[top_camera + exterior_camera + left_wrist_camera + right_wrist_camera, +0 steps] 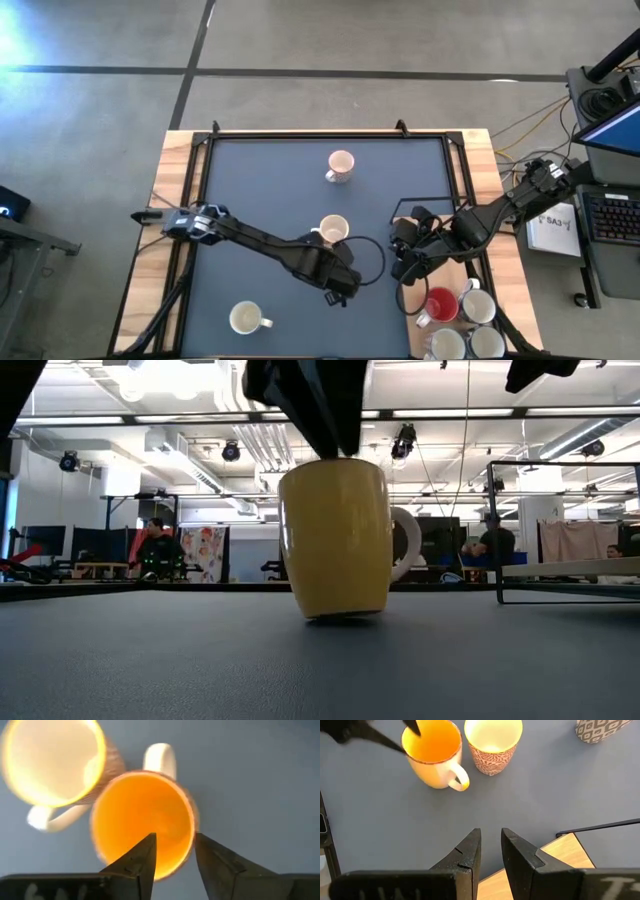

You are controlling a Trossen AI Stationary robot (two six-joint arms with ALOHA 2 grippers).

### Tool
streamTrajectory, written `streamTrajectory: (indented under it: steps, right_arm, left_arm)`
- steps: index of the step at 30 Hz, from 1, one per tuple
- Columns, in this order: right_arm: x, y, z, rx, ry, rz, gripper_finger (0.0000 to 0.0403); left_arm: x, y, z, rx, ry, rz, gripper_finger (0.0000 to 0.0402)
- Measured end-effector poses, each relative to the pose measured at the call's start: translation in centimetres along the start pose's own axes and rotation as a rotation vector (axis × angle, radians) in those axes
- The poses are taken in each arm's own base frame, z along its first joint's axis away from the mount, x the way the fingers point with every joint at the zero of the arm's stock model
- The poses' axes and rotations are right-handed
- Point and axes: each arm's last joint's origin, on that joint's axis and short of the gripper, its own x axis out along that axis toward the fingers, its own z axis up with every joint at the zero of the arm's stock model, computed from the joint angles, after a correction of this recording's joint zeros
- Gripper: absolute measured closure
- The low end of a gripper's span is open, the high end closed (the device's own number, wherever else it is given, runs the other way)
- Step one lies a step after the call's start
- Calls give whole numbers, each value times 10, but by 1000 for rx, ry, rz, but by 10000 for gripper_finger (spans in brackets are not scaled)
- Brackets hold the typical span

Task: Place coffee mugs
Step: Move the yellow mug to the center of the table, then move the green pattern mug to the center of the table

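The left hand (174,857) straddles the orange mug's (142,820) rim, fingers slightly apart; the right hand (491,851), narrowly parted and holding nothing, hovers over the tabletop (530,805).

left gripper (172,862) mid-table, jaws parted; right gripper (491,851) high at right, jaws slightly apart

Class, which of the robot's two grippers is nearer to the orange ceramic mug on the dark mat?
Left. The left gripper sits directly over the orange ceramic mug, its fingers straddling the rim. The right gripper hovers apart from it, over the mat's edge near the wooden table.
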Motion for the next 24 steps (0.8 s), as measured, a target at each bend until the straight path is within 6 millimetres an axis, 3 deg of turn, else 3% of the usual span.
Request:
streamTrajectory:
  steps: [8,21,24]
  right_arm:
    - [0,0,0,-6,2,-2,337]
    - [5,-2,-5,-18,17,-19,337]
    - [10,-3,-8,-26,29,-33,337]
  left_arm:
    - [-37,10,1,31,25,31,274]
    - [-76,6,-40,-93,94,-16,274]
    - [-85,12,-58,-127,114,2,274]
